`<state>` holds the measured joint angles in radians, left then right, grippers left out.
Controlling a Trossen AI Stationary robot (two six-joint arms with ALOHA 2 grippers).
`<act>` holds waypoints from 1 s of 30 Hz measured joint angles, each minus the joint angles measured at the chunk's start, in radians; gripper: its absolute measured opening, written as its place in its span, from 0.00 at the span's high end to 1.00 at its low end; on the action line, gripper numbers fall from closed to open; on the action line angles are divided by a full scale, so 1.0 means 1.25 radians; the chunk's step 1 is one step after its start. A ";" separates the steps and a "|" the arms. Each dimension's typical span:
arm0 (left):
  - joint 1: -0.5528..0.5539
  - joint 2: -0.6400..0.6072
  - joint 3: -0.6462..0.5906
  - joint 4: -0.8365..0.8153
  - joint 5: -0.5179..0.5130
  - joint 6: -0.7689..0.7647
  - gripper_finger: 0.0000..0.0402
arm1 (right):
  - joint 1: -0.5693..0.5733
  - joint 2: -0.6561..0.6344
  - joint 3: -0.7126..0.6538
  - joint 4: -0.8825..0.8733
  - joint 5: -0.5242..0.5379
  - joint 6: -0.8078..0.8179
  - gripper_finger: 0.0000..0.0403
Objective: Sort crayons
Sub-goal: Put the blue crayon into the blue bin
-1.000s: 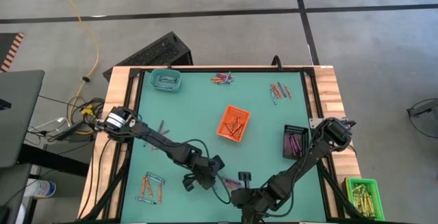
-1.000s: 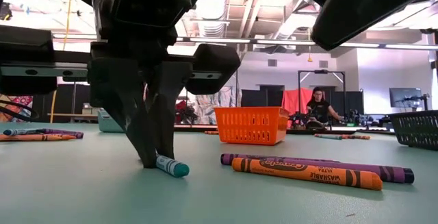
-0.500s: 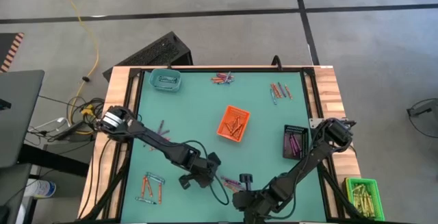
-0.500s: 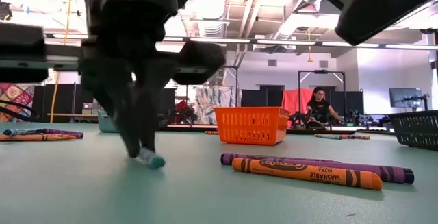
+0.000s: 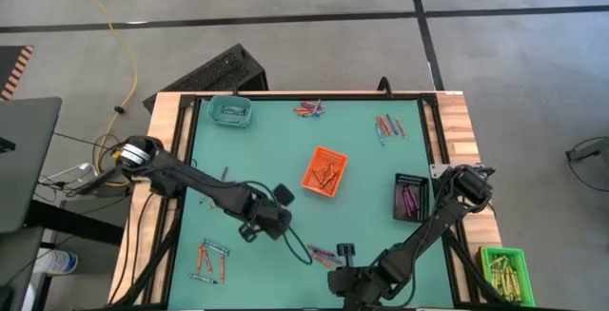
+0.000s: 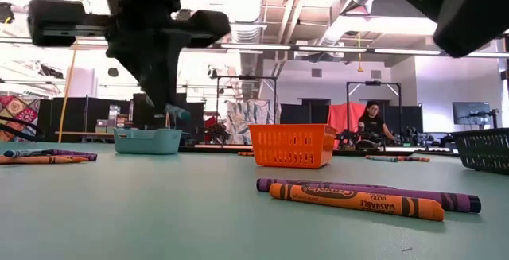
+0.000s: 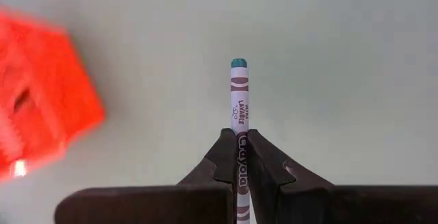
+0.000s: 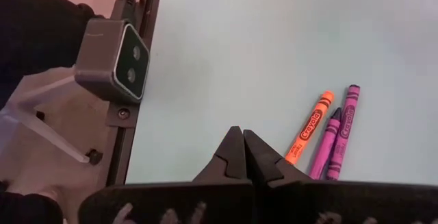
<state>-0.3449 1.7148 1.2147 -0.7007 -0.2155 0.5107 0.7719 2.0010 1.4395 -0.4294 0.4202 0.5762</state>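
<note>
My left gripper (image 5: pixel 283 195) (image 6: pixel 170 107) hangs above the table's middle, left of the orange tray (image 5: pixel 324 171), shut on a teal crayon (image 7: pixel 238 95). My right gripper (image 5: pixel 344 251) (image 8: pixel 243 146) is shut on nothing near the table's near edge. Beside it an orange crayon (image 8: pixel 311 125) and two purple crayons (image 8: pixel 339 136) lie flat on the mat. More crayons lie in loose groups at the far middle (image 5: pixel 309 109), far right (image 5: pixel 388 126) and near left (image 5: pixel 211 259). My left gripper pinches the teal crayon's paper-wrapped shaft (image 7: pixel 241 142) between its two fingers. The crayon lies along the fingers, and its teal end (image 7: pixel 238 64) sticks out past the fingertips. The fingers slant down from above. The crayon is lifted clear of the table.
A teal tray (image 5: pixel 229 111) stands at the far left and a black tray (image 5: pixel 409 197) at the right. A green bin (image 5: pixel 502 268) of yellow-olive sticks sits off the table's right near corner. A person (image 6: pixel 371 123) sits in the room behind the table.
My left gripper has risen and gone toward the table's far edge and a little left, tipping as it went. It has stayed shut on the teal crayon. The crayon's end was on the mat and now hangs clear, well above it.
</note>
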 joint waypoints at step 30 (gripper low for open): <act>0.633 -0.429 -0.213 -0.094 -0.150 0.181 1.00 | 0.019 0.000 0.000 -0.021 0.047 0.037 1.00</act>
<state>0.4463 1.1784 0.9480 -0.8178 -0.4035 0.7370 0.7958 2.0006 1.4395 -0.4559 0.4793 0.6219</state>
